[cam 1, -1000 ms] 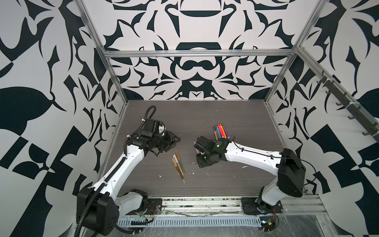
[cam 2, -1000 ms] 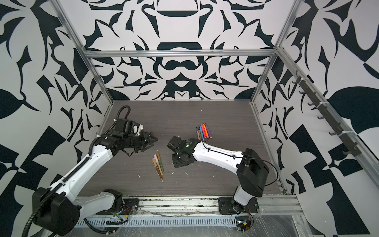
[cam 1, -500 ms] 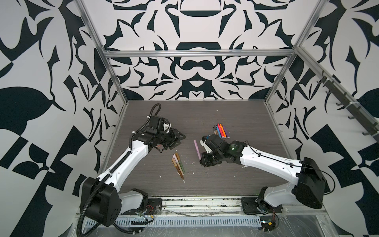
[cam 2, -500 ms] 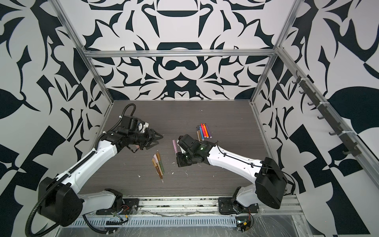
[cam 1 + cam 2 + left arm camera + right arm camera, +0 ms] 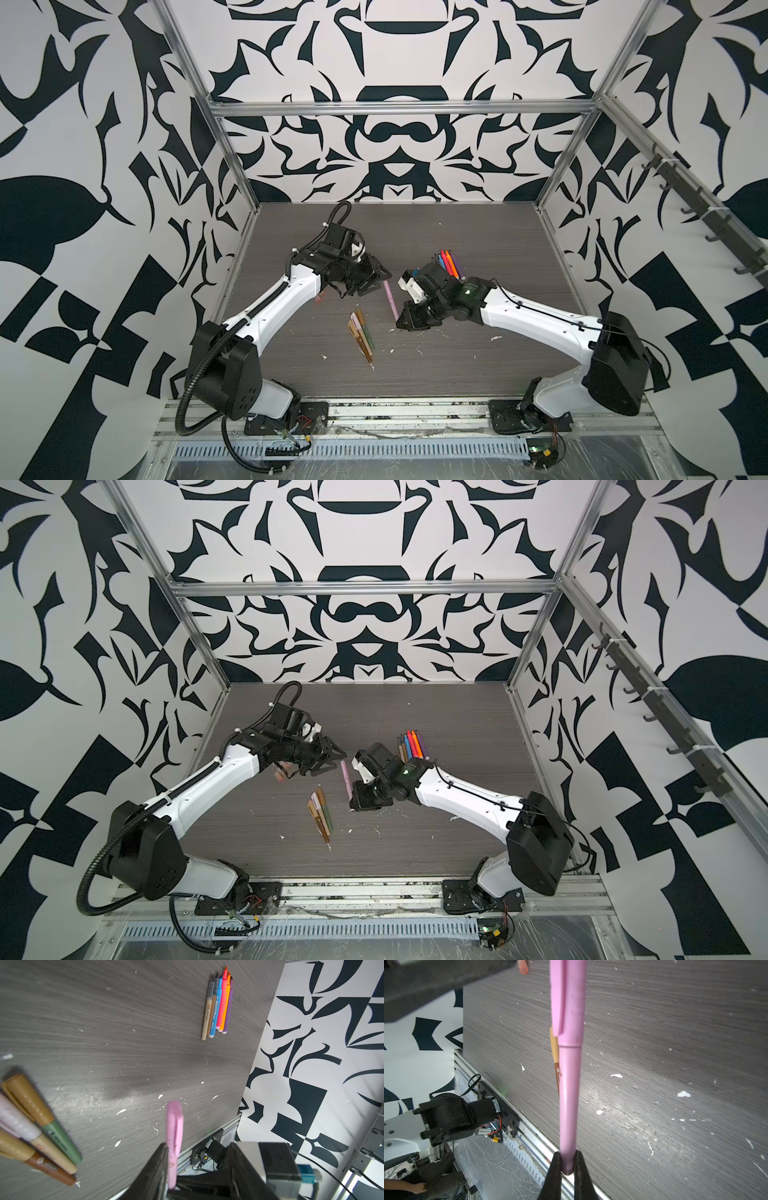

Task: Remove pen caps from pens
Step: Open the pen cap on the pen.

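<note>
My right gripper [image 5: 568, 1159] is shut on the tail end of a pink pen [image 5: 390, 298], held above the table. Its pink cap [image 5: 568, 1001] is on and points toward my left gripper [image 5: 198, 1147]. The left gripper is open. The capped end of the pen [image 5: 174, 1136] lies against one finger [image 5: 160, 1159], and the other finger stands well apart. In both top views the two grippers [image 5: 328, 758] [image 5: 358, 802] face each other over mid-table. Several capped pens [image 5: 361, 332] lie in a bundle nearby, and several uncapped pens [image 5: 448, 262] lie behind the right arm.
Loose salmon pen caps [image 5: 282, 771] lie on the dark wood table [image 5: 478, 374] under the left forearm; one cap [image 5: 522, 966] shows in the right wrist view. White flecks dot the front of the table. Patterned walls and metal posts close in three sides.
My right gripper has lifted the pink pen off the table and carried it left. The left gripper has moved right until the pen's capped end sits between its open fingers.
</note>
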`<state>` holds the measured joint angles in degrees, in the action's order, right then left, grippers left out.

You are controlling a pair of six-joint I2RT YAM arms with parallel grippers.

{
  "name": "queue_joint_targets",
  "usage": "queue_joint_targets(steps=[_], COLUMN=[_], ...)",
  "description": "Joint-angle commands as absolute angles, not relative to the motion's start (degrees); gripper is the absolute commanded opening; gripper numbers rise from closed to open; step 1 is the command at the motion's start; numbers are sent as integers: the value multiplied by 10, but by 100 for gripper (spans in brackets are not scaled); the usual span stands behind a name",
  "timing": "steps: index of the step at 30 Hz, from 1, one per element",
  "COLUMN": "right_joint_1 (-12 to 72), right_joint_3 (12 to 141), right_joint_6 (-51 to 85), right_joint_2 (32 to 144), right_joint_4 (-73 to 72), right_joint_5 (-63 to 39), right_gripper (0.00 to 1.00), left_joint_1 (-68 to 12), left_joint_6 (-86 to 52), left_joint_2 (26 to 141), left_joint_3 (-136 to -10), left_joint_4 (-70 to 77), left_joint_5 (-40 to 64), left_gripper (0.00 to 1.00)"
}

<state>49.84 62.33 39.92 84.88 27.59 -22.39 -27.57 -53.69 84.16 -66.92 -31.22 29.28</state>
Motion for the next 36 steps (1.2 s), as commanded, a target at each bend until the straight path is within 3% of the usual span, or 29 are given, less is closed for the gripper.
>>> queue_joint_targets(steps=[1, 18, 27, 33, 35, 36], right_joint_1=[495, 464, 461, 455, 454, 453], right_joint_3=[657, 664, 671, 670, 668, 668], right_joint_6=[384, 358, 343, 342, 344, 345], right_joint_2=[850, 837, 840, 832, 828, 827], right_joint_4=[276, 299, 309, 313, 313, 313], right_joint_5=[-240, -247, -251, -238, -233, -232], right_gripper=[0, 0, 0, 0, 0, 5], left_joint_1=[-281, -290, -293, -294, -294, -294], left_joint_6=[-518, -485, -469, -467, -469, -471], left_joint_2=[865, 940, 969, 972, 970, 968], left_joint_3=[-690, -753, -787, -791, -792, -792], left_joint_4=[-347, -408, -436, -435, -434, -432], left_joint_5=[290, 284, 283, 293, 294, 294], left_gripper=[49, 39, 39, 1, 0, 0])
